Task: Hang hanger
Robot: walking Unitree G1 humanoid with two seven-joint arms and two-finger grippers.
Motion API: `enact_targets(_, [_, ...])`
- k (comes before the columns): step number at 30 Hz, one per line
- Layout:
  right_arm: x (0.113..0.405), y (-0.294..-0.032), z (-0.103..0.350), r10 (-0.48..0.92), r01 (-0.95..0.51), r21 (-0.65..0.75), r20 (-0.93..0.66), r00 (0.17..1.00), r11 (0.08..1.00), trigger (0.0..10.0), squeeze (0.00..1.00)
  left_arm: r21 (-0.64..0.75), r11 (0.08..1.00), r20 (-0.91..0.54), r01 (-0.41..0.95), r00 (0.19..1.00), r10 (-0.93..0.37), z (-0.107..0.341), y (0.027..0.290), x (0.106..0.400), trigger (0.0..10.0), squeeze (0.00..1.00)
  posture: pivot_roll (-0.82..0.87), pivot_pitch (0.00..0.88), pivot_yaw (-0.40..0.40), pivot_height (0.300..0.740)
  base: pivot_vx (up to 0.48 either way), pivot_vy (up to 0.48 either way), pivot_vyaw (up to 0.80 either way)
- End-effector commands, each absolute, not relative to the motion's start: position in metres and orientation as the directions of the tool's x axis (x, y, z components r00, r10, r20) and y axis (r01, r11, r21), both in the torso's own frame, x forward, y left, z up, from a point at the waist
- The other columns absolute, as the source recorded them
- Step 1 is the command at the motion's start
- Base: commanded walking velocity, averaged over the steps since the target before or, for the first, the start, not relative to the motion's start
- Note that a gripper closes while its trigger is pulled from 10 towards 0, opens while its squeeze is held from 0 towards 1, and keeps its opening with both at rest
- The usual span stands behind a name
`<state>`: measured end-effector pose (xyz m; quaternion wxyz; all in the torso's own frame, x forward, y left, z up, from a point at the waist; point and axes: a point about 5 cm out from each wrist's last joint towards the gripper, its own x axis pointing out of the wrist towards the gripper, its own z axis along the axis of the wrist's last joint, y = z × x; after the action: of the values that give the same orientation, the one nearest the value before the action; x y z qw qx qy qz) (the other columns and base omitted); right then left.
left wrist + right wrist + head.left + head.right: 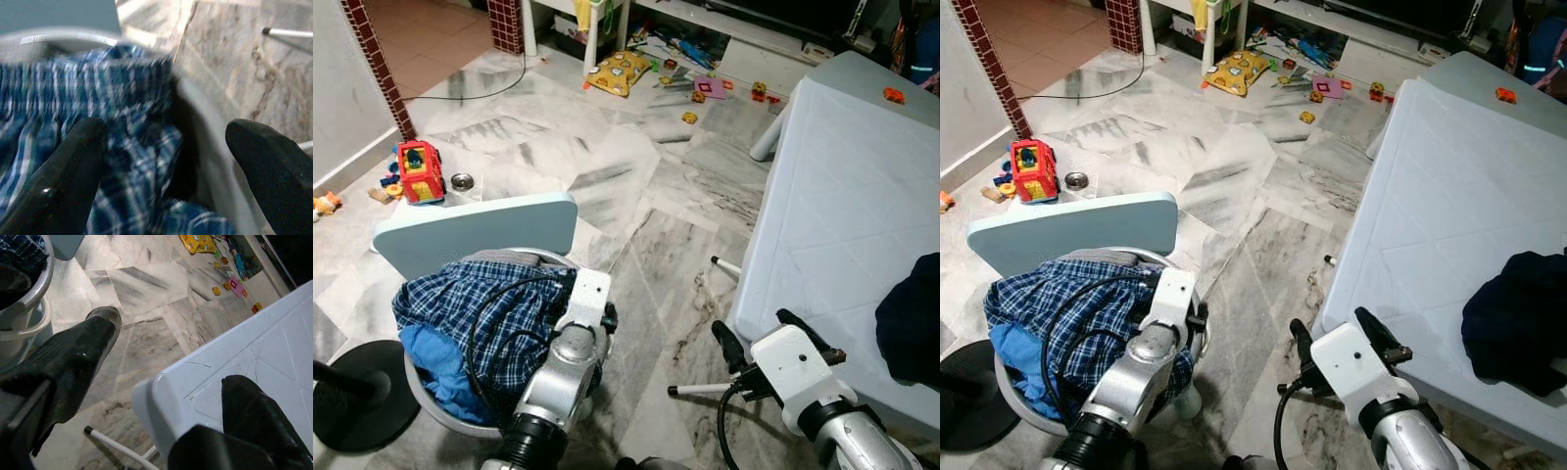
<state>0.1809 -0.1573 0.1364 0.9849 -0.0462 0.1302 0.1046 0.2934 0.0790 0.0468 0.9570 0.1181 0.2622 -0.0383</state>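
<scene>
A white basket [460, 419] holds a blue plaid cloth [480, 304] and a plain blue cloth [440, 367]. It sits in front of a pale blue panel [480, 230]. My left gripper [166, 147] hangs open at the basket's right rim, with the plaid cloth just beyond its fingers [63, 176]. My right gripper [762, 338] is open with nothing in it, close to the near corner of the pale table [842, 196]. In the right wrist view one finger [83, 352] is over the floor and the other [254, 416] over the table corner. A dark garment [1518, 313] lies on the table.
Thin white rods with dark tips [700, 390] stick out under the table's near edge. A black round base [362, 397] stands left of the basket. Toys lie on the marble floor: a red one [419, 171] and a yellow cushion [619, 70]. A brick pillar [377, 59] rises at far left.
</scene>
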Motion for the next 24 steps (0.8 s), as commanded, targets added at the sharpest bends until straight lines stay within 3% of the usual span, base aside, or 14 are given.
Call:
enact_targets(1, [0.181,-0.16,0.135,0.184,-0.211,-0.073,-0.274,0.944,0.975,10.0,0.0,0.202,0.972,-0.535,0.117,0.845,0.01,0.042,0.079,0.292,10.0,0.0,-0.04,0.158,-0.162,0.74,0.0,0.0,0.0])
enact_targets(14, [0.18,-0.16,0.137,0.19,-0.218,-0.074,-0.274,0.943,0.973,10.0,0.0,0.225,0.97,-0.537,0.095,0.842,0.042,0.039,0.084,0.308,10.0,0.0,-0.06,0.161,-0.174,0.74,0.0,0.0,0.0])
enact_targets(24, [0.18,-0.162,0.137,0.181,-0.21,-0.081,-0.275,0.944,0.974,10.0,0.0,0.257,0.959,-0.441,0.123,0.897,0.004,0.056,0.07,0.32,10.0,0.0,-0.07,0.165,-0.175,0.74,0.0,0.0,0.0])
